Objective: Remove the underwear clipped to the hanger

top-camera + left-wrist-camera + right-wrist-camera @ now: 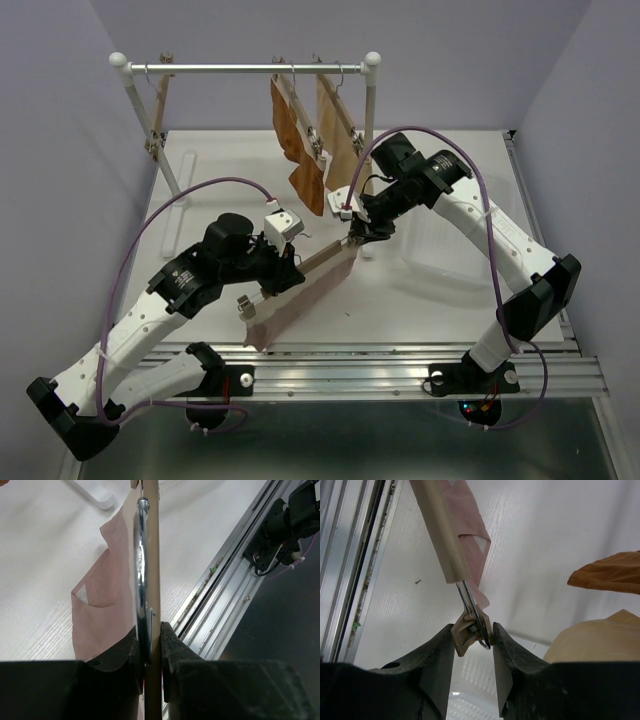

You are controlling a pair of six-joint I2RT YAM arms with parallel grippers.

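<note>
My left gripper (pixel 283 272) (pixel 150 630) is shut on a wooden hanger (pixel 322 257) (pixel 155 555) and holds it level above the table. The pale pink underwear (pixel 300 305) (pixel 105 595) hangs from it. My right gripper (pixel 357 232) (pixel 472 632) is shut on the clip (pixel 470 630) at the hanger's right end, where the pink fabric (pixel 467 525) is still caught. The rust-brown underwear (pixel 290 130) (pixel 610 572) and the beige underwear (pixel 335 140) (pixel 590 640) hang clipped on hangers on the rack (pixel 250 68).
An empty hanger (pixel 158 115) hangs at the rack's left end. A clear plastic bin (pixel 450 250) sits on the table at the right, under my right arm. The metal rail (pixel 400 365) runs along the table's near edge.
</note>
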